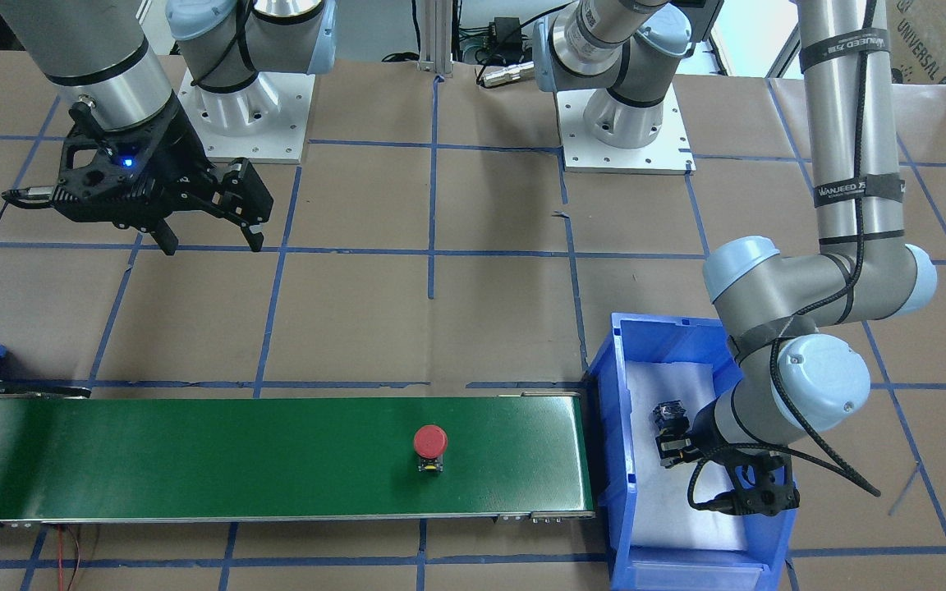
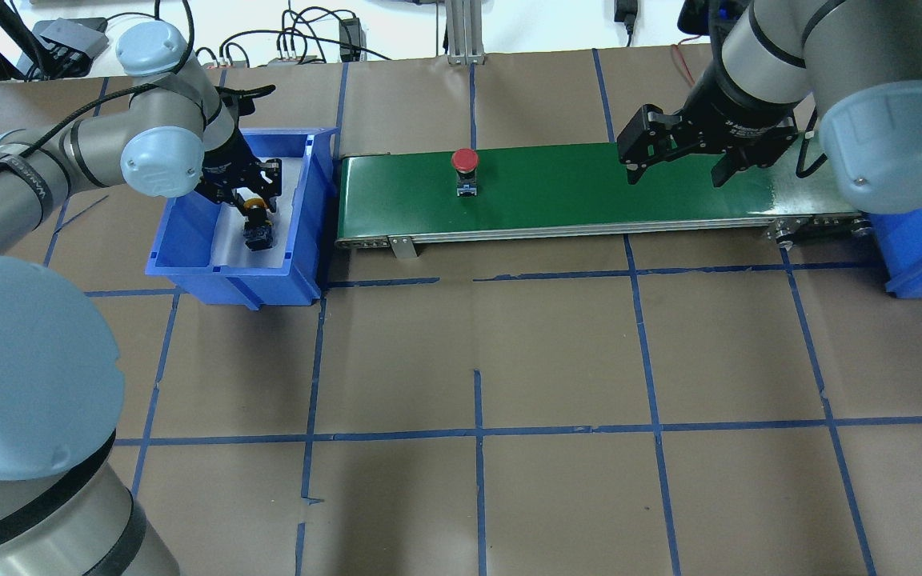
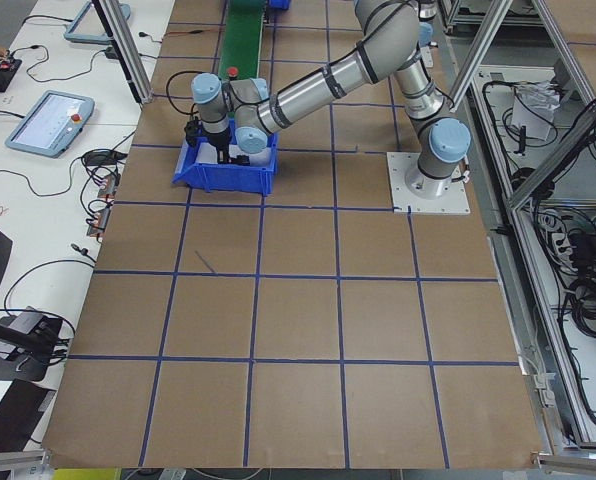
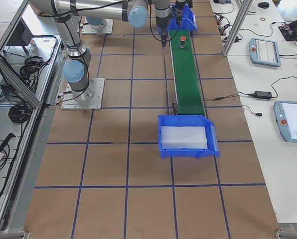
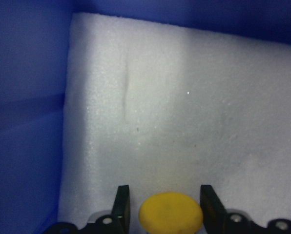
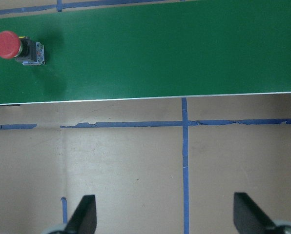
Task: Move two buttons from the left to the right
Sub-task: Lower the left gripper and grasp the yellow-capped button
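The chief risk sits in my left gripper (image 5: 165, 207). Its fingers (image 5: 122, 204) flank the yellow-capped push-button switch (image 5: 171, 213) closely, one on each side of the cap. A sliver of foam shows on one side, so I cannot tell whether I have truly clamped it. If I lift on a hold that only brushes that rounded cap, the switch could twist or drop back onto the white foam liner (image 5: 184, 97). It could also catch the wall of the blue plastic bin (image 2: 189, 268) on the way out. In the overhead view the dark body of the switch reaches out past my fingertips toward the bin's near wall. That hanging weight would tip it if my grip is off-centre.

A second risk is the set-down. A tilted release onto the green conveyor belt (image 2: 589, 188) could leave the switch on its side, free to roll toward an edge.

The red mushroom-capped push-button switch (image 2: 465, 162) is already on the belt, near the end beside the left bin. It is well apart from my right gripper (image 1: 212, 242), which hangs spread wide and empty. That gripper is above the brown-papered counter (image 2: 557, 344), on my side of the belt rather than over it. If the red switch rides toward the second blue plastic bin (image 2: 921, 256) before I move across, I judge I could reach late or knock it over.
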### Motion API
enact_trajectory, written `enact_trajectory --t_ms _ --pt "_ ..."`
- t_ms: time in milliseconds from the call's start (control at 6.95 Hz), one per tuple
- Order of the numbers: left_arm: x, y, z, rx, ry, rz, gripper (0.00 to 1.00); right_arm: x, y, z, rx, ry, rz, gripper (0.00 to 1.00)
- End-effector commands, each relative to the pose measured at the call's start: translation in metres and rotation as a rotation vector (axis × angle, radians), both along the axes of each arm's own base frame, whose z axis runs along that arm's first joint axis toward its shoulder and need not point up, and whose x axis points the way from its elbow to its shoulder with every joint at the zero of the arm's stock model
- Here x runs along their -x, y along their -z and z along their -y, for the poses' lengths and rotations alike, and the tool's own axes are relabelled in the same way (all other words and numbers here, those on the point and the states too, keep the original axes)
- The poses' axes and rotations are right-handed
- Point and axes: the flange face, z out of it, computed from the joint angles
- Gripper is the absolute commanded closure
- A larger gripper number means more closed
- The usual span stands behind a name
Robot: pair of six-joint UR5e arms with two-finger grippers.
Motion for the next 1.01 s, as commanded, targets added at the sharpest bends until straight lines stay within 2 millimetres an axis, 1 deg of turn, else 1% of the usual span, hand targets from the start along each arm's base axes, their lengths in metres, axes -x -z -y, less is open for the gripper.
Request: enact_trajectory --t_ms 0,144,288,432,576,720,863 --pt "-0.003 -0.011 -0.001 0.004 -0.008 0.035 0.72 0.000 0.000 0.000 0.000 0.000 0.000 0.00" --pt "-0.004 -0.029 0.001 0.028 -0.008 0.047 0.72 0.000 0.000 0.000 0.002 0.000 0.000 0.00" --pt "-0.003 -0.060 -0.011 -0.004 -0.009 0.050 0.72 0.000 0.000 0.000 0.001 0.001 0.000 0.00" --pt "-0.002 -0.081 -0.021 -0.014 -0.012 0.048 0.72 0.000 0.001 0.000 -0.001 0.000 0.000 0.00" --pt "0.005 -0.117 -0.026 0.029 -0.016 0.044 0.72 0.000 0.000 0.000 0.000 0.000 0.000 0.00" --pt "0.009 -0.157 -0.033 0.029 -0.016 0.038 0.72 0.000 0.000 0.000 0.000 0.000 -0.001 0.00" --pt "0.014 -0.178 -0.031 0.020 -0.022 0.001 0.71 0.000 0.001 0.001 0.000 0.000 0.000 0.00"
